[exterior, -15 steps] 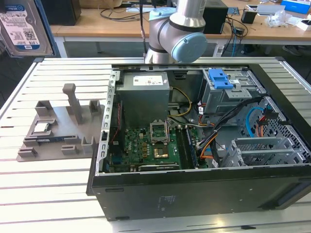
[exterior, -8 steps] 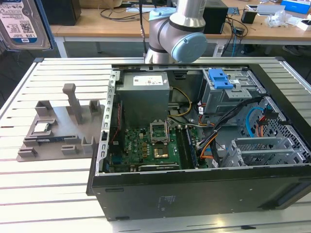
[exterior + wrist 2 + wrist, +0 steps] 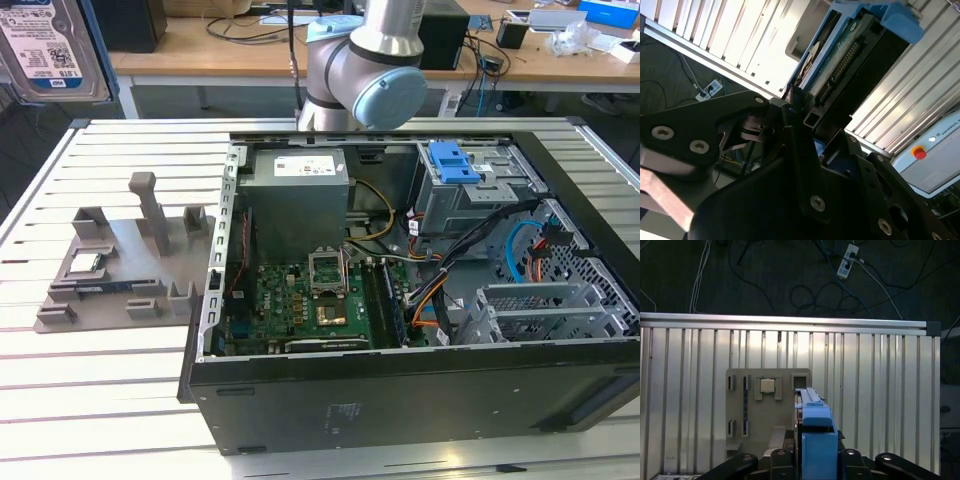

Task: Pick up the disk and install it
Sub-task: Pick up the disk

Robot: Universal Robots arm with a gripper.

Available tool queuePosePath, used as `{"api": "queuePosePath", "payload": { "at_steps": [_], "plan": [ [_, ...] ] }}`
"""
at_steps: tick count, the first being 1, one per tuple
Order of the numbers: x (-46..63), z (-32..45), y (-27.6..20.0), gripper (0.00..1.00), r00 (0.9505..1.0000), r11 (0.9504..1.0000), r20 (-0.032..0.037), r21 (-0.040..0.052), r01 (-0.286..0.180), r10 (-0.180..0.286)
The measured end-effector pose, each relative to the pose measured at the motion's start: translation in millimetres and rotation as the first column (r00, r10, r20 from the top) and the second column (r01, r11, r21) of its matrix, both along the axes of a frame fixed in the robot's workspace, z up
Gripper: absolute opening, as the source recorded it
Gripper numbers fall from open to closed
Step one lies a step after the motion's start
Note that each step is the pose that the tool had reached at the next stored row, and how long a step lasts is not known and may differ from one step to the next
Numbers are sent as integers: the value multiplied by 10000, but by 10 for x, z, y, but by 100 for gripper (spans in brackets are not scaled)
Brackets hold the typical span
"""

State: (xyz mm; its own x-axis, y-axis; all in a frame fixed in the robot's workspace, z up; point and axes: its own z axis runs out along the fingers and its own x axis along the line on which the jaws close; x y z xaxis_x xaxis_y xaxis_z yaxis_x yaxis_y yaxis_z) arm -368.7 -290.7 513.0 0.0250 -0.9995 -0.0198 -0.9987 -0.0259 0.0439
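I have the arm (image 3: pixel 365 70) standing at twelve o'clock in the exterior view, behind the open computer case (image 3: pixel 400 300). The gripper (image 3: pixel 799 102) is pinched tight on one end of the disk (image 3: pixel 835 55), carrying it clear of the slatted table (image 3: pixel 880 390). In the exterior view the disk sits at ten o'clock, label towards the camera, long axis near upright and leaning towards eleven o'clock.

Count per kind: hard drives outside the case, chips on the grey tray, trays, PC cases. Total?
Silver-metal hard drive with white label and blue side rails: 1
Small square silver chip: 1
Grey plastic fixture tray: 1
Open black computer case: 1
Total: 4
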Motion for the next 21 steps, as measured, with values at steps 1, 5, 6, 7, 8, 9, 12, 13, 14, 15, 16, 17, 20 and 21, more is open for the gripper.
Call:
{"api": "queuePosePath", "payload": {
  "at_steps": [1,5,6,7,8,9,12,13,14,15,16,17,20,21],
  "plan": [
    [60,0,0,37,10000,10000,-1,0,-1,1],
    [326,-1,5,37,10000,10000,1,0,0,0],
    [376,1,6,37,10000,10000,-2,-1,0,0],
    [414,0,6,37,10000,10000,-1,-1,-1,1],
    [488,-1,7,37,10000,10000,1,0,-1,1],
    [520,0,8,37,10000,10000,0,-1,0,0],
    [662,-1,9,37,10000,10000,1,0,0,0],
    [703,0,10,37,10000,10000,0,0,1,-1],
    [774,0,10,37,10000,10000,-1,0,-2,2],
    [837,0,11,37,10000,10000,-1,-1,0,0],
    [904,0,12,37,10000,10000,0,-1,1,-1],
    [944,0,12,37,10000,10000,0,0,0,0],
    [1081,0,14,37,10000,10000,-2,-1,0,0],
    [1160,0,15,37,10000,10000,0,0,1,-1]
  ]
}}
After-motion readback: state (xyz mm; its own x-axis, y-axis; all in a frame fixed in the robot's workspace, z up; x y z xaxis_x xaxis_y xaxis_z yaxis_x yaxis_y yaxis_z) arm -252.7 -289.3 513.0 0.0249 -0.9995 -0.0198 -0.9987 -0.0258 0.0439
